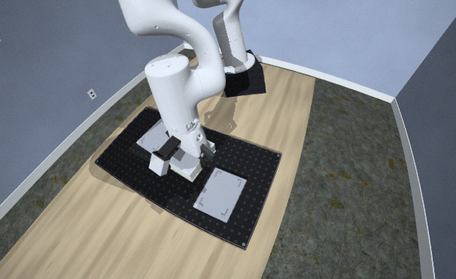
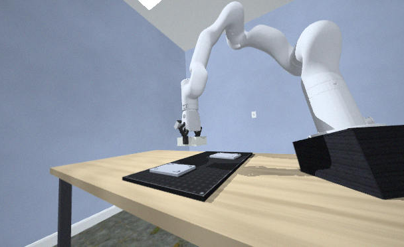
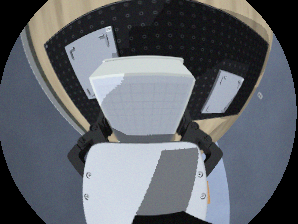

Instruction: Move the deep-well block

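Now, you've got a bare grey plate nest [image 2: 172, 169] nearest you in the side view, lying flat on the black mat [image 2: 195, 186] toward the bench's near edge. Look above the mat: your gripper [image 2: 191, 133] is clamped wide across the white block [image 2: 192, 141], fingers [image 2: 183, 132] on opposite sides, and the block hangs level in the air, well clear of the mat, between the two nests. Further along, toward the far edge, the second nest [image 2: 225, 155] lies flat and uncovered too. From the wrist you can see the block's pale body [image 3: 143, 99] filling the middle, a nest showing on either side of it. Beyond, the arm's black pedestal [image 1: 256, 80] stands at the bench's far end.
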You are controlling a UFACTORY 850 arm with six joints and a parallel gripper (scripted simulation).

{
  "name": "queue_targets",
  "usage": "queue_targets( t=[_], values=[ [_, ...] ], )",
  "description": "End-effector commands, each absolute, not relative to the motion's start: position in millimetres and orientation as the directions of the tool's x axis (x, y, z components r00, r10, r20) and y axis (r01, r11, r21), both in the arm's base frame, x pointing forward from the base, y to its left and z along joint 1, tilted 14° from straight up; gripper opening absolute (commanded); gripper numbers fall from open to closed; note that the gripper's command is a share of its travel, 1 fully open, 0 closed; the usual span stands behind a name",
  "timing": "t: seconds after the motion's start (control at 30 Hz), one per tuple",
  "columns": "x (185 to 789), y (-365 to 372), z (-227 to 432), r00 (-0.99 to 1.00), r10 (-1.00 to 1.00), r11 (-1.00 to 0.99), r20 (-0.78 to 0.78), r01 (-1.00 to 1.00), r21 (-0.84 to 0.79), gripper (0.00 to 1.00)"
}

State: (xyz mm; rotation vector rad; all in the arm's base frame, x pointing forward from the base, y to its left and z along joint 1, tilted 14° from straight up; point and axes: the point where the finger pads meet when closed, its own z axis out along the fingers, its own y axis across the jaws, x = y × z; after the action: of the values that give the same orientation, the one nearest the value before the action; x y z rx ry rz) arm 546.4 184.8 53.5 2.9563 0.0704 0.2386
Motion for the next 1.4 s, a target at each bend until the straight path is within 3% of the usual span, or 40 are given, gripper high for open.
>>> queue_targets(
  t=[0.0, 1.37],
  values=[
    [545, 171, 57, 0.985, 0.061, -0.984, 0.159, 0.033, 0.176, 0.0],
    [525, 53, 74, 0.985, 0.061, -0.984, 0.158, 0.033, 0.177, 0.0]
  ],
)
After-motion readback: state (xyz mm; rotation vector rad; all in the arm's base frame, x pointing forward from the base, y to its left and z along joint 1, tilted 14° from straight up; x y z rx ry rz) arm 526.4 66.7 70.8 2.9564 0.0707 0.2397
